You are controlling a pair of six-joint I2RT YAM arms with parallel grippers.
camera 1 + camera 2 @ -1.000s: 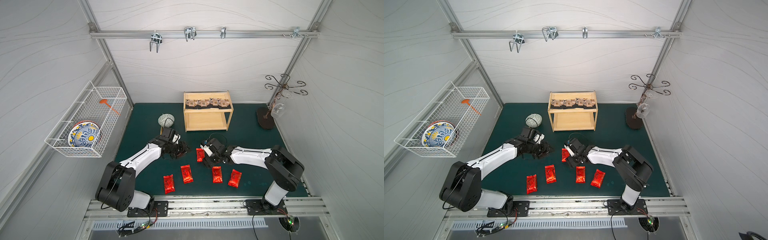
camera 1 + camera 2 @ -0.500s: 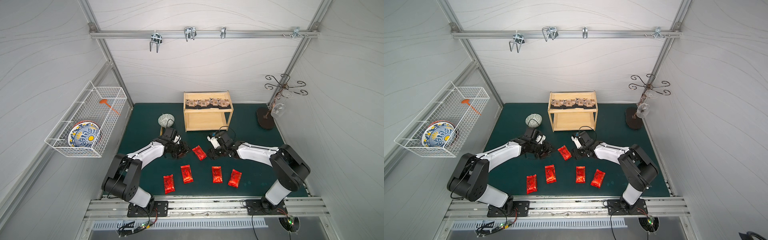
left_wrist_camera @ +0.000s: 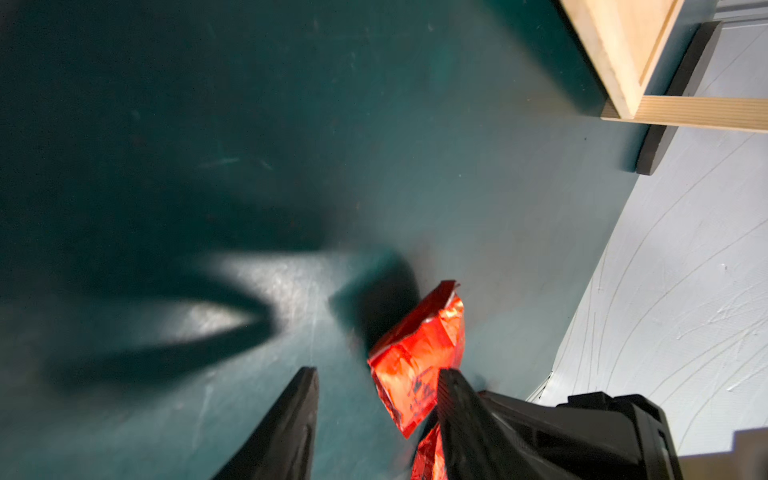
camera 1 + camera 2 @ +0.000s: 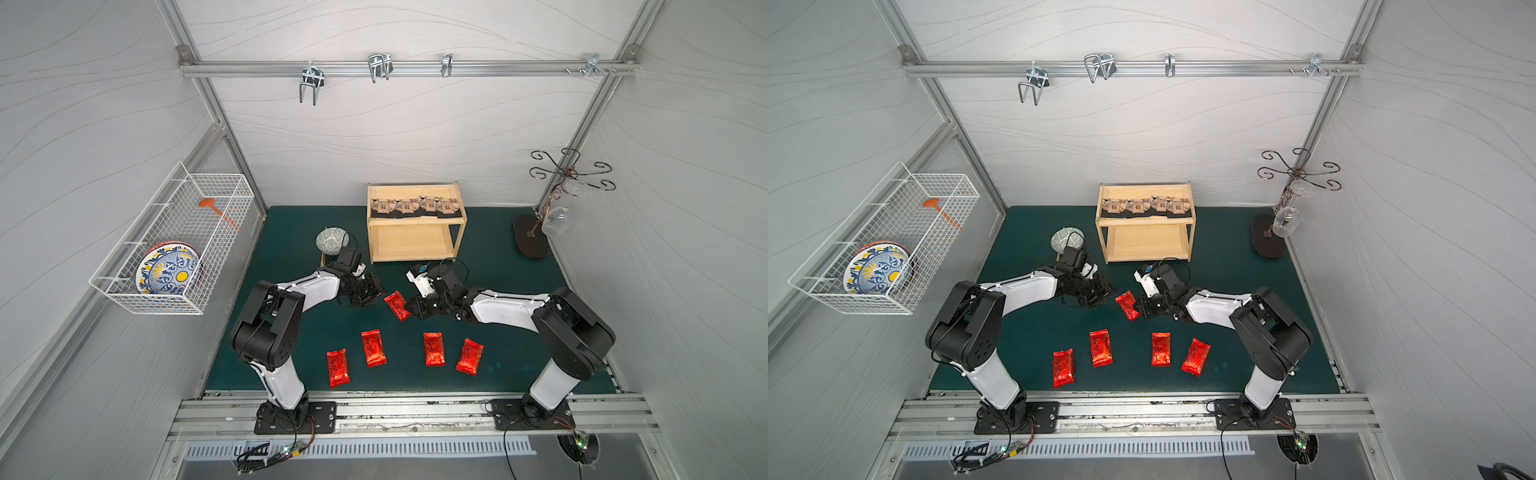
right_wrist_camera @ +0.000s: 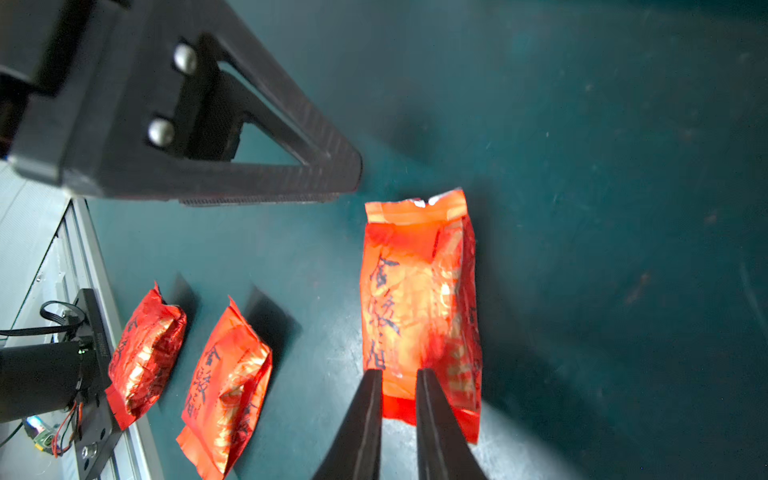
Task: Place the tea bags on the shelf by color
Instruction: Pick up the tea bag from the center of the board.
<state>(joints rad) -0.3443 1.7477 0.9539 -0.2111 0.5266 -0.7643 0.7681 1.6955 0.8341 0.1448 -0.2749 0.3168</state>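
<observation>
Seeing right gripper point(image 5: 399, 374) pinched nearly together at one end of red tea bag point(image 5: 417, 291), in front of the shelf point(image 4: 409, 245); can't confirm a grip. Seeing left gripper point(image 3: 378, 370) spread and empty just beside it.

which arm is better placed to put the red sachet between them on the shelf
Right. The right hand is closed on one end of the red sachet, tilted up off the mat, and the shelf stands just beyond. The left hand is open beside it, gripping nothing.
</observation>
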